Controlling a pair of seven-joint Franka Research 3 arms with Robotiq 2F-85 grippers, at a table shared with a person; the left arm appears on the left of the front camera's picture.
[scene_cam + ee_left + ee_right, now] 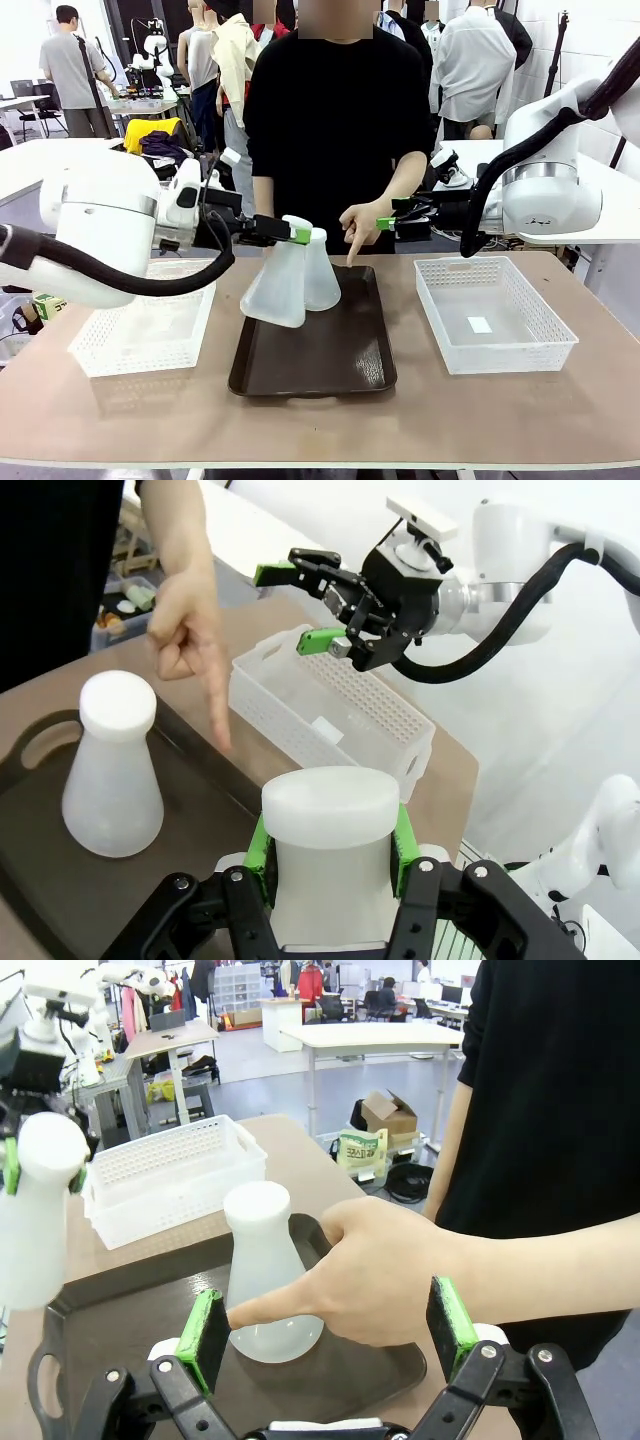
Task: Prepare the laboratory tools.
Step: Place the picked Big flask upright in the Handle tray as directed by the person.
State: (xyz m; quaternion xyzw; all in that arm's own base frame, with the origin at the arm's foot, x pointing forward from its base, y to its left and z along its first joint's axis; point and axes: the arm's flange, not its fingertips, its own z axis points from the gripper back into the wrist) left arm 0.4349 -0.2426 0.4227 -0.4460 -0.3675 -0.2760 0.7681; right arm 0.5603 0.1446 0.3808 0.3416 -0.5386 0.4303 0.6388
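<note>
At frame centre, left gripper (301,235) is pinching a lifted flask (276,283); right gripper (385,223) is hanging spread; a hand (362,222) is pointing at the tray (315,372)

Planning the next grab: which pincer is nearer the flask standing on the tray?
Left. The left pincer, shut on the lifted flask, hangs right beside the standing flask; the right pincer waits open farther off, beyond the person's pointing hand.
</note>
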